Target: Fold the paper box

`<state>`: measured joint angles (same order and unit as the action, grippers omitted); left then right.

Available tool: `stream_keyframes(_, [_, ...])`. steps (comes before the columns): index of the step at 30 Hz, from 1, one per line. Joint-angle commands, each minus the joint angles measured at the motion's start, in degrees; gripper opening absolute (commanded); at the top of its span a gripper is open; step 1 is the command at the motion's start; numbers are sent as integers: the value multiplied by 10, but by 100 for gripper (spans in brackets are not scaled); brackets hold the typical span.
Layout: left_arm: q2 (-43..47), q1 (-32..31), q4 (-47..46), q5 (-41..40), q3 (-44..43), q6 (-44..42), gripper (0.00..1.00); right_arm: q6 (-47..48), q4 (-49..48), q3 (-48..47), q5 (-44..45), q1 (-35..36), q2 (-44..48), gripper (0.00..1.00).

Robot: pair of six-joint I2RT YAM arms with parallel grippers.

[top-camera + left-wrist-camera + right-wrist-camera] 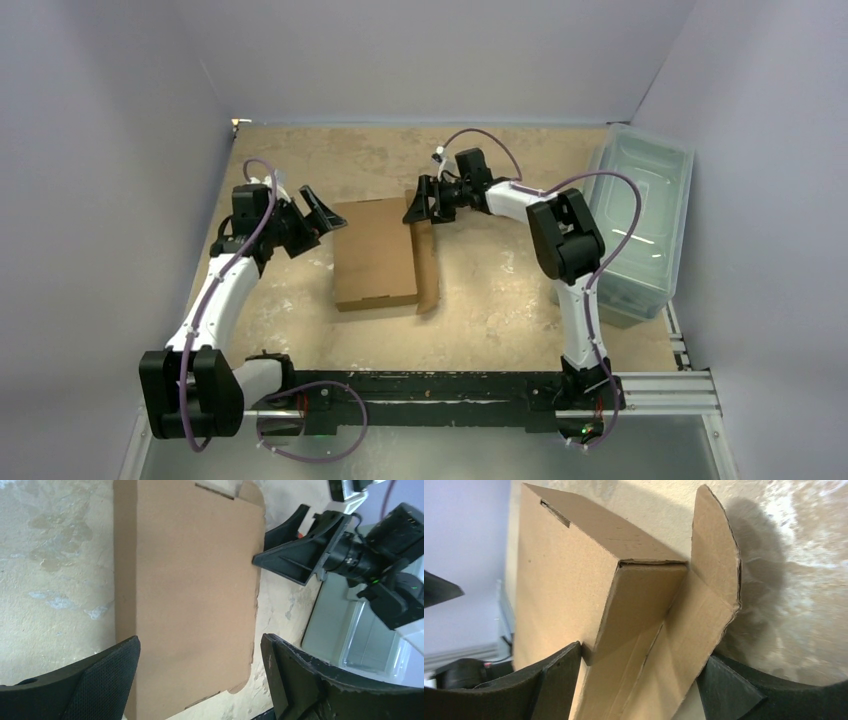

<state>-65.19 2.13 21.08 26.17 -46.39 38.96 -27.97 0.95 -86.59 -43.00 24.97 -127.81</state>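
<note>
The paper box (375,255) lies flat mid-table, brown cardboard with its lid down and a long side flap (428,270) standing out on the right. My left gripper (315,215) hovers open off the box's far left corner; in its wrist view the box (185,590) fills the gap ahead of the open left gripper (200,670). My right gripper (420,205) is at the box's far right corner. Seen from that wrist, the right gripper (639,680) is open and straddles the side wall and the raised flap (714,580), one finger (554,685) against the lid's edge.
A translucent grey-green plastic bin (640,220) stands at the right edge of the table, behind the right arm. Grey walls close in the table on the left, back and right. The tabletop (500,290) is worn and blotchy.
</note>
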Motion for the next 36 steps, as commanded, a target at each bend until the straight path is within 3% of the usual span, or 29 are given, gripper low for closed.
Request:
stream_keyframes(1, [3,2,17,2,-9,-32,89,139,129,-17,145,-2,37,83])
stream_keyframes(5, [9,2,52,-10,-22,-69,88,260,170,-10,172,-4,90,84])
stream_keyframes(10, [11,-17,94,-53,-22,-112,87,431,191,52,142,-4,199,83])
stream_keyframes(17, [11,-74,52,-64,12,-106,87,580,254,117,63,-4,298,84])
stream_keyframes(21, [-3,-98,23,-76,21,-121,87,880,391,172,-117,-3,357,86])
stream_keyframes(24, [-14,-103,1,-93,38,-136,87,1107,494,236,-169,10,369,91])
stream_keyframes(26, [-11,-103,-24,-100,56,-139,87,1110,463,285,-157,35,387,90])
stream_keyframes(29, [-9,-103,-63,-98,84,-121,83,986,323,334,-96,86,428,88])
stream_keyframes(32, [-20,-103,-96,-85,106,-90,80,900,251,339,-3,117,418,81])
stream_keyframes(36, [-36,-103,-114,-95,121,-58,78,886,206,358,54,139,420,72])
